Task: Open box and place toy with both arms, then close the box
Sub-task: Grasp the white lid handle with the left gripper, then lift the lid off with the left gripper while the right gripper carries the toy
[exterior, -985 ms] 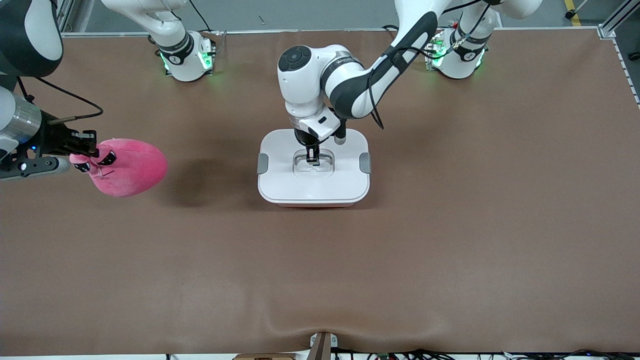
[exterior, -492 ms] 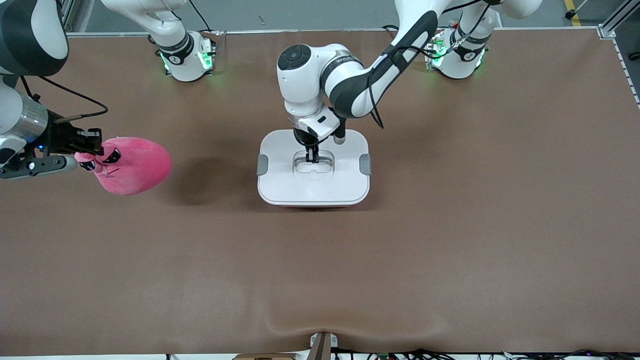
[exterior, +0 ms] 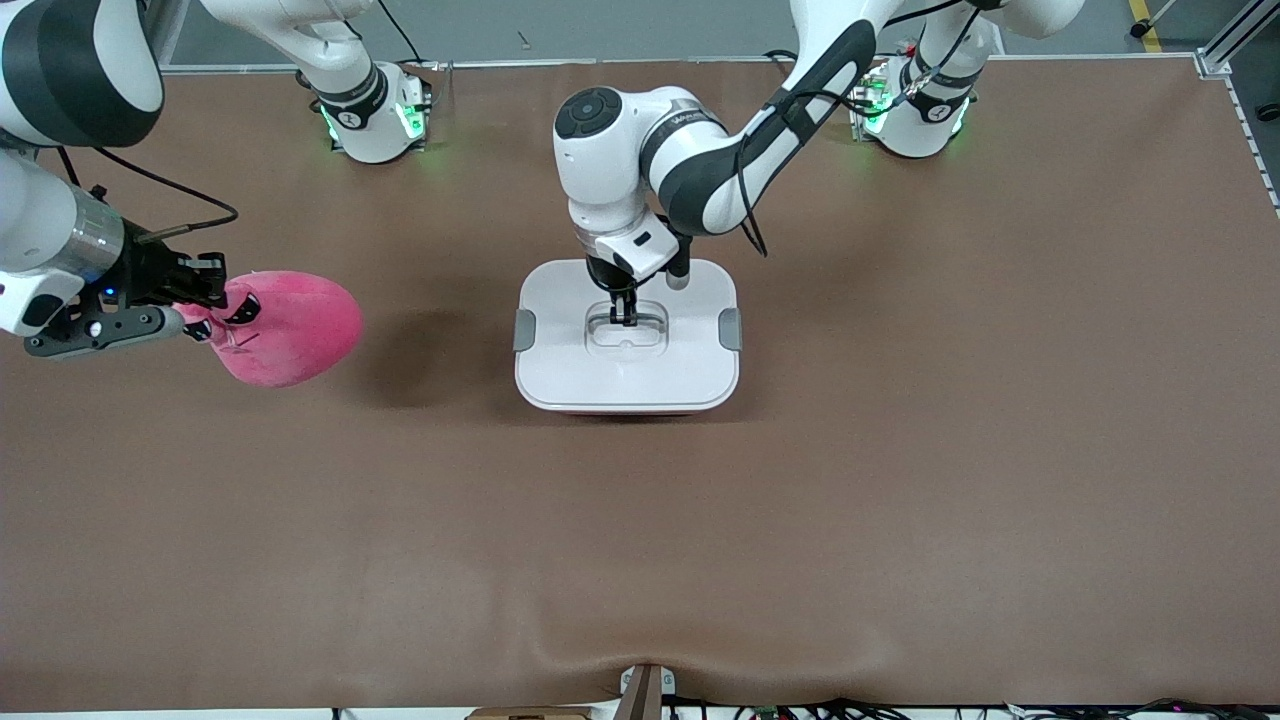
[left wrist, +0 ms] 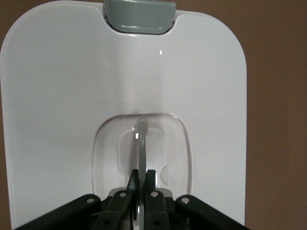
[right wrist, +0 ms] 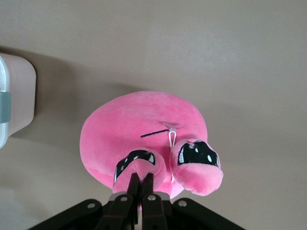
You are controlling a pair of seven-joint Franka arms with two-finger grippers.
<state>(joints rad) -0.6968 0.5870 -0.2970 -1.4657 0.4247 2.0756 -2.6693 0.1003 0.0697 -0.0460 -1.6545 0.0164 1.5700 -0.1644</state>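
Observation:
The box stands mid-table with its white lid on and grey side clips. My left gripper is down in the lid's recessed centre, shut on the clear handle. The pink plush toy hangs in the air over the right arm's end of the table. My right gripper is shut on one of its nubs, beside the black eye marks. In the right wrist view the box's pink tub shows at the edge, apart from the toy.
Brown mat covers the table all round the box. The two arm bases stand along the table edge farthest from the front camera. A small bracket sits at the nearest table edge.
The left gripper has closed on the lid handle. The right arm has carried the toy a little toward the box. The box has not moved.

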